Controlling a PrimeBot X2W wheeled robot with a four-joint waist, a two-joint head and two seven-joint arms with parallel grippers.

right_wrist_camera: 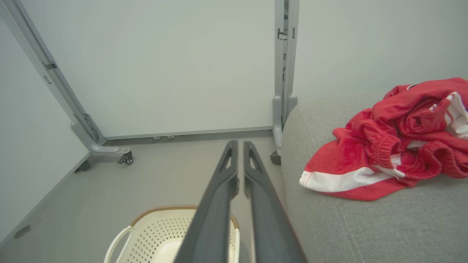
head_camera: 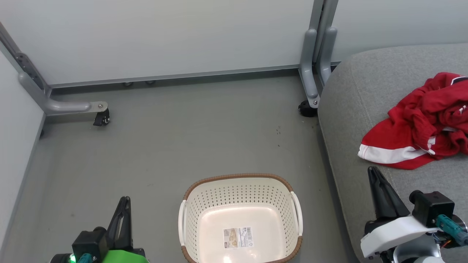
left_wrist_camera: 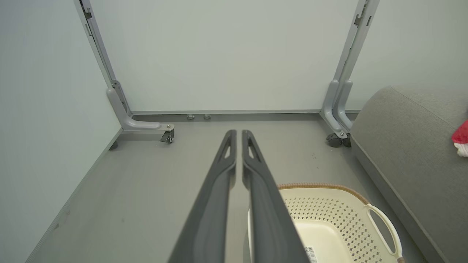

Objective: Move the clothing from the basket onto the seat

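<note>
The basket (head_camera: 237, 193), oval and cream with perforated walls, a brown woven-look rim and two side handles, stands upright on the floor, its bare inside showing a small label. The seat (head_camera: 351, 120), grey fabric with a rounded corner and stitched seams, rises just right of the basket. The clothing (head_camera: 420, 124), red with white bands, lies crumpled on the seat, well apart from the basket.

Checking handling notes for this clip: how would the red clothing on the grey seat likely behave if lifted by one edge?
The clothing would probably hang floppy: it lies crumpled in soft folds on the seat. Its thin-looking fabric suggests it is light and may slip. Tangled layers might lift together.
</note>
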